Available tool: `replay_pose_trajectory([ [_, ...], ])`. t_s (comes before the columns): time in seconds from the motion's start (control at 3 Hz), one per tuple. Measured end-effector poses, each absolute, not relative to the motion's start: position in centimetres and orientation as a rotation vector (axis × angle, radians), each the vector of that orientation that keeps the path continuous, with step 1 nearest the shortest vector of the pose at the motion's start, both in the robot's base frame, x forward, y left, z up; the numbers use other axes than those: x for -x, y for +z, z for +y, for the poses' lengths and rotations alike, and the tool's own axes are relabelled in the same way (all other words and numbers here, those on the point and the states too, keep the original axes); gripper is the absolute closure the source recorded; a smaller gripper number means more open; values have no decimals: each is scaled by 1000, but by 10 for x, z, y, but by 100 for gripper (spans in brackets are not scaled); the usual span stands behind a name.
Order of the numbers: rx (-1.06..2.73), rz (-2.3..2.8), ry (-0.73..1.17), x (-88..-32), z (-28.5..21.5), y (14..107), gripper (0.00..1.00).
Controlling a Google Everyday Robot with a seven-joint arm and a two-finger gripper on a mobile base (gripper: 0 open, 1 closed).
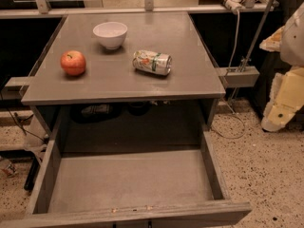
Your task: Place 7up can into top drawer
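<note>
The 7up can point(152, 62) lies on its side on the grey tabletop point(118, 82), right of centre, silvery with green and orange marks. The top drawer point(130, 182) is pulled out below the tabletop; its flat grey bottom holds nothing. My gripper point(285, 96) is at the right edge of the view, a white and pale yellow shape beside the table. It is well to the right of the can and higher than the drawer, touching neither.
A red apple point(72, 62) sits at the left of the tabletop and a white bowl point(110, 34) at the back centre. A metal stand with a cable point(240, 63) rises right of the table. Speckled floor point(266, 175) lies to the right.
</note>
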State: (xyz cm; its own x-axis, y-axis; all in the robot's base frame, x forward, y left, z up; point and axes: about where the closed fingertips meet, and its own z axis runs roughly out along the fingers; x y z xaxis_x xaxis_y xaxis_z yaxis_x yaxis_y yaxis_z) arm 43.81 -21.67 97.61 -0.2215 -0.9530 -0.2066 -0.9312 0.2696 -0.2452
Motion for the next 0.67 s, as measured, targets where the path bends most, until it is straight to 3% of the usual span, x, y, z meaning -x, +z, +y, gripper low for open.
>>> replay_pose_trajectory([
  [0.67, 1731, 2243, -120, -458, -206, 981, 0],
])
